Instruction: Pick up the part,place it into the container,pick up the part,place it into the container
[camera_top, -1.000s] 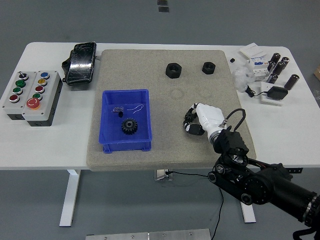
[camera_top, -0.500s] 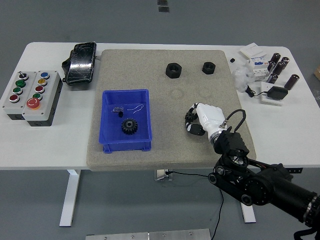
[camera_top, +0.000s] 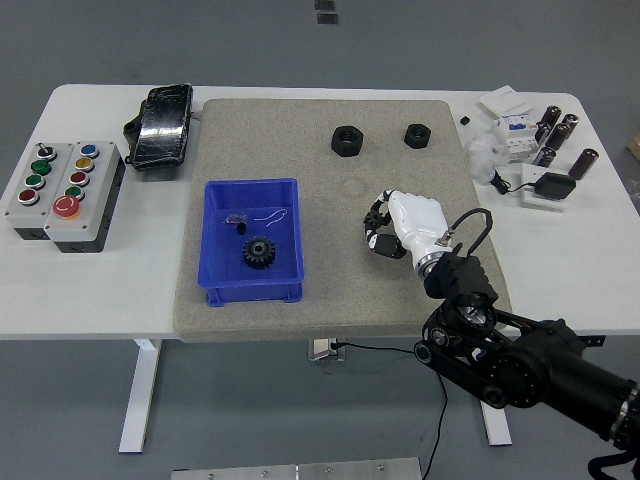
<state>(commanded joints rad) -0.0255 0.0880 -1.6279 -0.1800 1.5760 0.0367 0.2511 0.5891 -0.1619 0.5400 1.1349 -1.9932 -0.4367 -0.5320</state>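
Note:
Two black hex nuts lie on the grey mat at the back, a larger nut (camera_top: 347, 141) and a smaller nut (camera_top: 417, 135). A blue container (camera_top: 252, 293) stands on the mat's left half, with a black gear (camera_top: 259, 251) and small bits inside. My right hand (camera_top: 385, 226) hovers over the mat's right half, well short of both nuts and to the right of the container. Its white back faces up, the black fingers curl downward and hold a small black gear. My left arm is out of view.
A button box (camera_top: 63, 193) sits at the table's left end, and a black bagged item (camera_top: 160, 124) lies behind the container. Small parts, black cylinders (camera_top: 555, 133) and a cabled adapter (camera_top: 547, 189) crowd the right back corner.
My right hand has moved a little up the picture, toward the nuts, with the fingers still curled. Nothing on the table has shifted.

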